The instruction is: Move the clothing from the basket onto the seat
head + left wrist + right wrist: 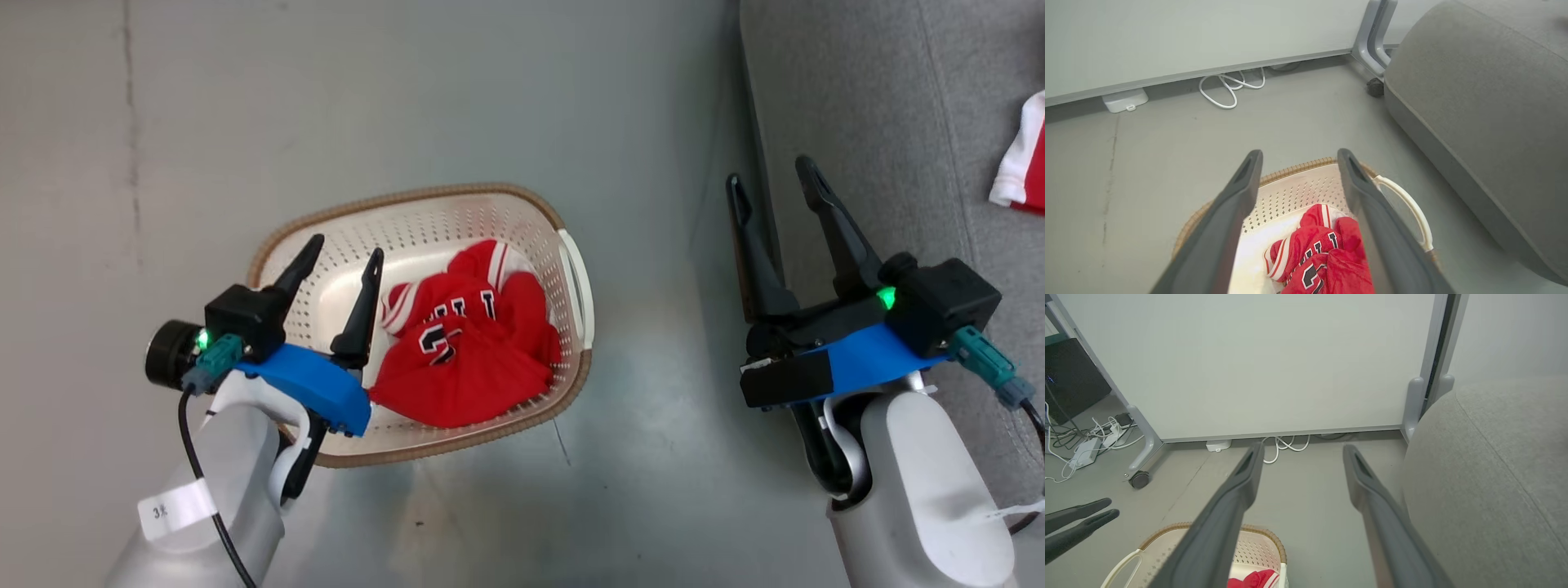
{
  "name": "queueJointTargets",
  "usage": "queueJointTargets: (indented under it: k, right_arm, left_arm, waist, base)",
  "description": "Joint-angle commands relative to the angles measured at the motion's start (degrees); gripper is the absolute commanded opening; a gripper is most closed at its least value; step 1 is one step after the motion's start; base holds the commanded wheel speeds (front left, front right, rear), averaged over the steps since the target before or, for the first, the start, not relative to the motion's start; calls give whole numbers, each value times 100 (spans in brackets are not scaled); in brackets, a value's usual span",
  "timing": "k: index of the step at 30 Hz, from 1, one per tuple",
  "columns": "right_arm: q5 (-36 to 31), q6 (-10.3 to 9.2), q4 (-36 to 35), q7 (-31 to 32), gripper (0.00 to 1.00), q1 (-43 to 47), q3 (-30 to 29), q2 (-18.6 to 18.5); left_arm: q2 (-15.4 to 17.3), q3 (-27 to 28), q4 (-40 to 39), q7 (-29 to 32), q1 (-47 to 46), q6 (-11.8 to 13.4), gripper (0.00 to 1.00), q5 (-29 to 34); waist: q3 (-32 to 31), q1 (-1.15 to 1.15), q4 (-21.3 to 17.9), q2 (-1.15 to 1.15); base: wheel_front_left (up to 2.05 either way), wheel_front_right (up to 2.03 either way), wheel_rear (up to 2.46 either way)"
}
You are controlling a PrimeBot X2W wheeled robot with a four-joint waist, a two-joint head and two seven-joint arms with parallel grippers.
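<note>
At lower left, left gripper (345, 247): the fingers stood moderately apart with nothing between them, poised over the bare left half of the basket. From the head camera its right finger lay just beside the red heap.
Basket (408, 196): it sat on the grey floor (490, 98) between the two arms, with a strip of floor separating it from the seat. It had cream perforated walls, a brown rim and a white handle on the seat side.
Clothing (465, 351): a crumpled red heap with white stripes and black-and-white lettering filled the basket's right half. In the left wrist view it lay low between the fingers.
Right gripper (769, 171): the fingers were spread wide and empty, held over the line where the floor met the seat's edge.
Seat (898, 122): a grey upholstered cushion ran along the right side.
Garment on seat (1024, 155): a red-and-white piece lay at the far right, cut off by the frame edge.
Step in hand: this was judged to be the approach to the heap in the basket, with no grasp yet made.
Next move: it would call for the left fingers to shift right and descend onto the heap. They would then pinch a fold of the thin fabric, lift it clear of the rim and carry it across to the seat.
</note>
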Motion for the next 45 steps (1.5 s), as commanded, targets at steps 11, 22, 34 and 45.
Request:
queueJointTargets:
  k: [11, 22, 34, 45]
  right_arm:
    - [403, 1, 14, -352, 100, -536, 432, 11]
    - [732, 1, 101, -482, 100, -632, 736, 11]
    - [988, 1, -85, -491, 100, -640, 884, 11]
    - [959, 1, -157, -492, 100, -559, 839, 11]
  left_arm:
    - [559, -1246, 1027, 64, -1197, -11, 100, -522]
    - [587, -1539, 1826, 527, -1781, -11, 100, -1168]
    - [389, -1318, 2687, 995, -2144, 221, 100, -1547]
    - [118, -1253, 3229, 1445, -2269, 403, 100, -1785]
  waist:
    - [1741, -2, -985, 0]
    - [2268, -2, -1388, 0]
    - [2555, -2, -1551, 0]
    - [2618, -2, -1506, 0]
  base:
    - [0, 0, 0]
    - [0, 0, 0]
    - [0, 0, 0]
    - [0, 0, 0]
